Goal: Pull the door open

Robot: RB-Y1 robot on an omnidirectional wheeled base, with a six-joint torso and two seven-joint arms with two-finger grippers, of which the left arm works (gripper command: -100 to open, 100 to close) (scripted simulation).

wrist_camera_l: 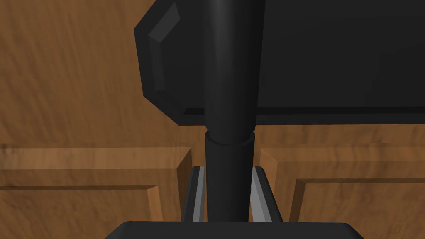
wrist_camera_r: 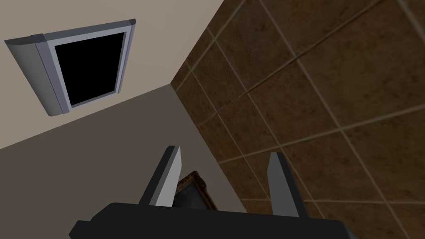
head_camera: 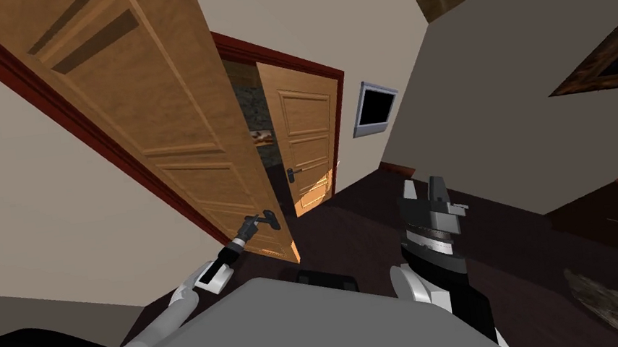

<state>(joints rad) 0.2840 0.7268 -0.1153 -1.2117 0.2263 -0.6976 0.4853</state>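
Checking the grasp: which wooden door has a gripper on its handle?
The near door: the left gripper is shut on its black handle; the far door stands untouched.

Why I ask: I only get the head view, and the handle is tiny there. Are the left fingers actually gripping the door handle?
Observer: Yes. In the left wrist view the left gripper has its fingers pressed against both sides of the black handle.
Operator: Where along it?
Observer: On the stretch of bar beyond the edge of the black plate, over the wooden door.
Operator: And the other arm?
Observer: The right gripper has its fingers open, with nothing between them.
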